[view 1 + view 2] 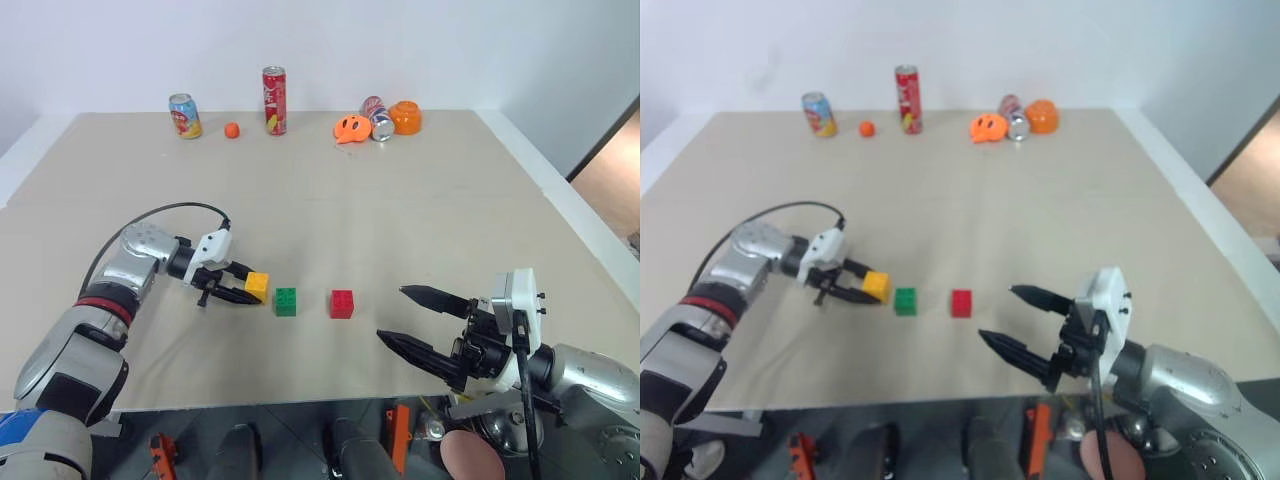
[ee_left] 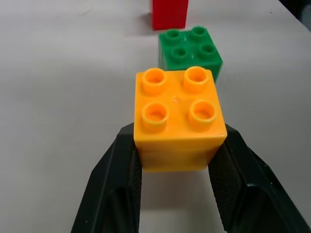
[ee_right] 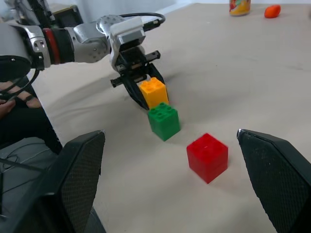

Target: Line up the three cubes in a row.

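Observation:
Three studded cubes lie near the table's front edge. The yellow-orange cube (image 1: 257,286) is on the left, the green cube (image 1: 286,301) sits just to its right, and the red cube (image 1: 342,304) stands further right with a gap. My left gripper (image 1: 243,284) is shut on the yellow-orange cube (image 2: 179,119), one black finger on each side, the cube low over the table. My right gripper (image 1: 405,315) hovers open to the right of the red cube (image 3: 208,157), nothing between its fingers.
Along the far edge stand a short can (image 1: 185,115), a small orange ball (image 1: 232,130), a tall red can (image 1: 274,100), orange rounded toys (image 1: 352,128) and a tipped can (image 1: 378,118). The table's front edge lies just under my right gripper.

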